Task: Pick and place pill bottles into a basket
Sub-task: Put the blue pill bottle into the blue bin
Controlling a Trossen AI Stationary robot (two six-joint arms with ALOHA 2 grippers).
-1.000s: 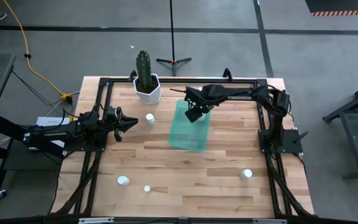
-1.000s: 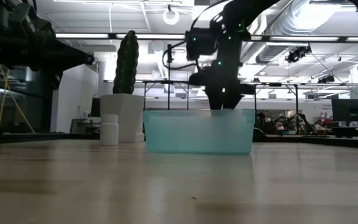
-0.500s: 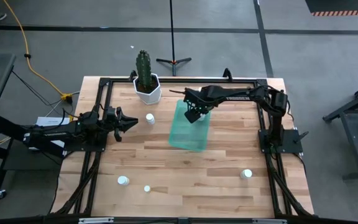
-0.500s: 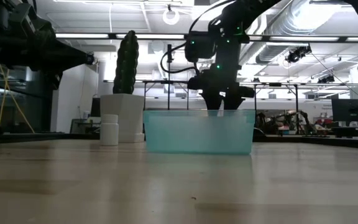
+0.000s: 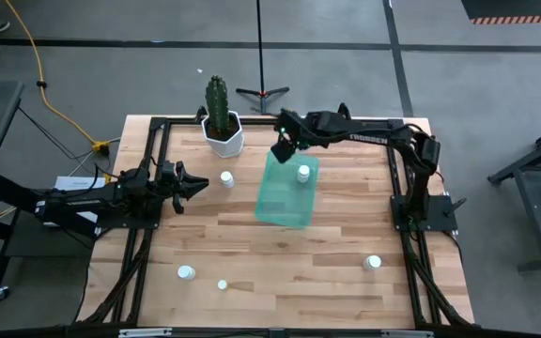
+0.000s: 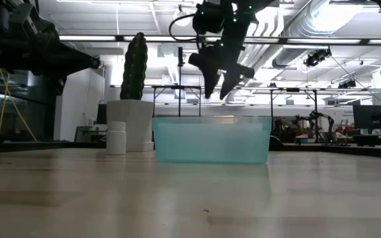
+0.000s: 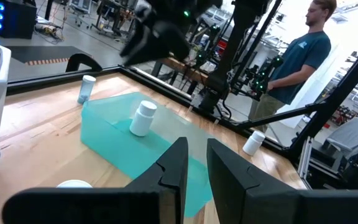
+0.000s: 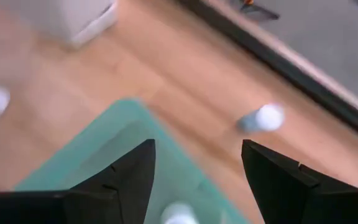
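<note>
Wooden planks are forming the table (image 5: 280, 253), which we are seeing from above at the middle of the frame, on a grey floor. At its centre, the teal basket (image 5: 282, 202) is lying flat, and one pill bottle (image 5: 303, 173) is standing upright inside it, near its upper right corner. Just above the basket's upper left corner, our right gripper (image 5: 281, 150) is hovering in the air, its fingers spread wide and holding nothing. To the left of the basket, another pill bottle (image 5: 226, 178) is standing near a white cactus pot (image 5: 224, 138). Our left gripper (image 5: 198, 185) is waiting just left of that bottle, its fingers narrowly parted and empty. Three more pill bottles are standing lower in the frame: two at lower left (image 5: 186, 273) (image 5: 222, 284) and one at lower right (image 5: 374, 263).
</note>
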